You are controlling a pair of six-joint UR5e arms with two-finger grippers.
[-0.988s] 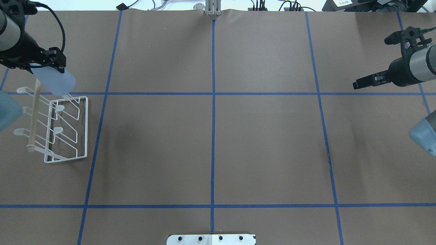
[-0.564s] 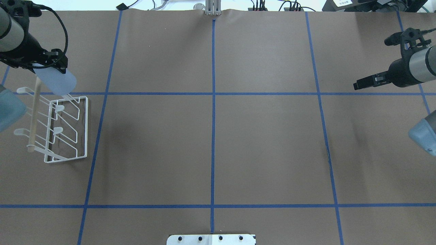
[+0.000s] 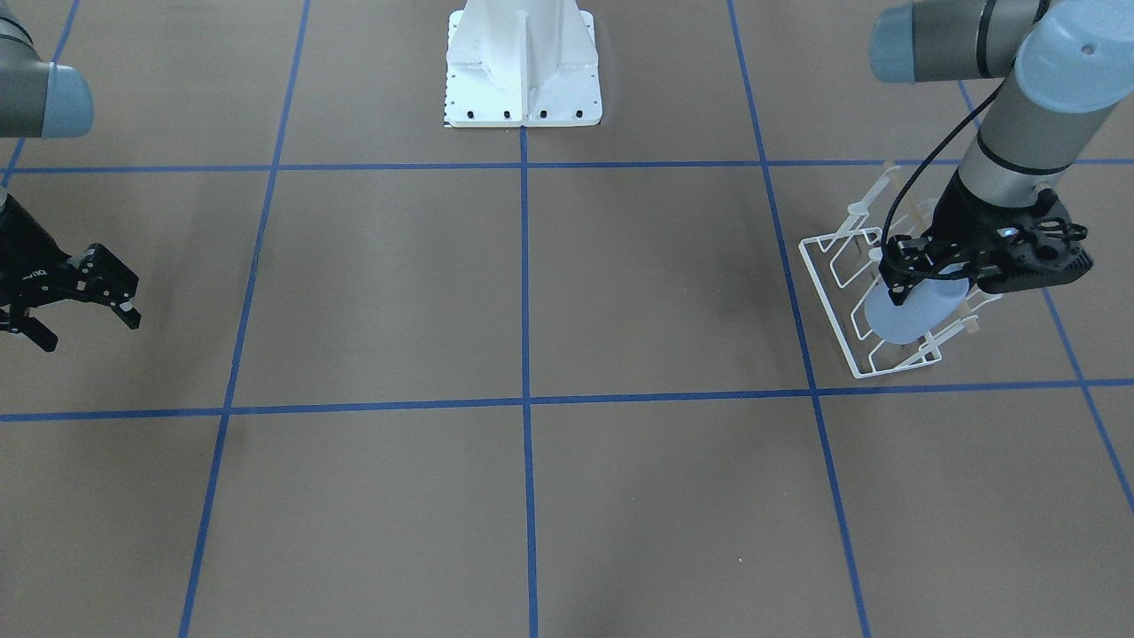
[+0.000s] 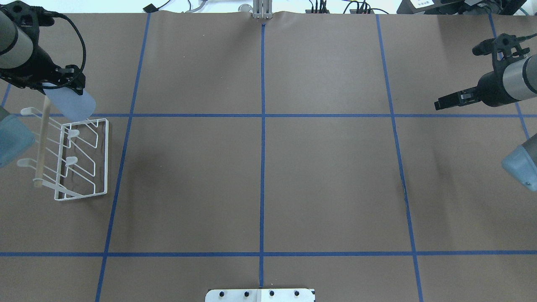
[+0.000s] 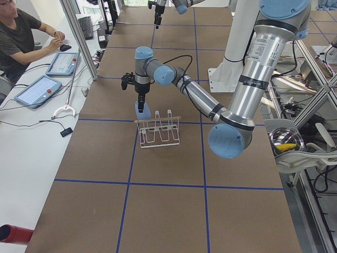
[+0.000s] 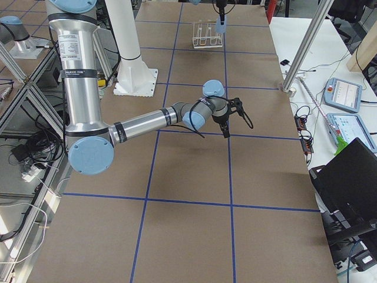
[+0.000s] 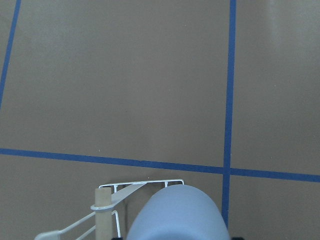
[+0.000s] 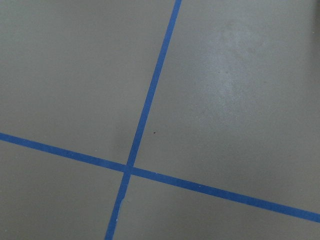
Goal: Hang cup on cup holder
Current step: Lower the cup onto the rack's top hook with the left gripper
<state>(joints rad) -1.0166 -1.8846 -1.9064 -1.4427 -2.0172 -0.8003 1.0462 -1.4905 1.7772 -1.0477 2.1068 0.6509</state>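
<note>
The pale blue cup [image 4: 72, 103] is in my left gripper [image 4: 58, 82], which is shut on it. The cup hangs above the far end of the white wire cup holder [image 4: 102, 157], near its wooden rod [image 4: 42, 142]. In the front-facing view the cup [image 3: 908, 312] overlaps the far prongs of the cup holder [image 3: 813, 264]; I cannot tell whether they touch. The left wrist view shows the cup [image 7: 177, 215] above the holder's end [image 7: 142, 185]. My right gripper [image 3: 84, 323] is open and empty, far off over bare table.
The robot's white base plate [image 4: 260, 295] sits at the near middle edge. Blue tape lines [image 4: 262, 126] divide the brown table. An operator [image 5: 23, 37] with tablets sits beyond the far edge.
My left gripper with the cup has moved slightly down, over the holder's far end. The right arm has hardly moved.
</note>
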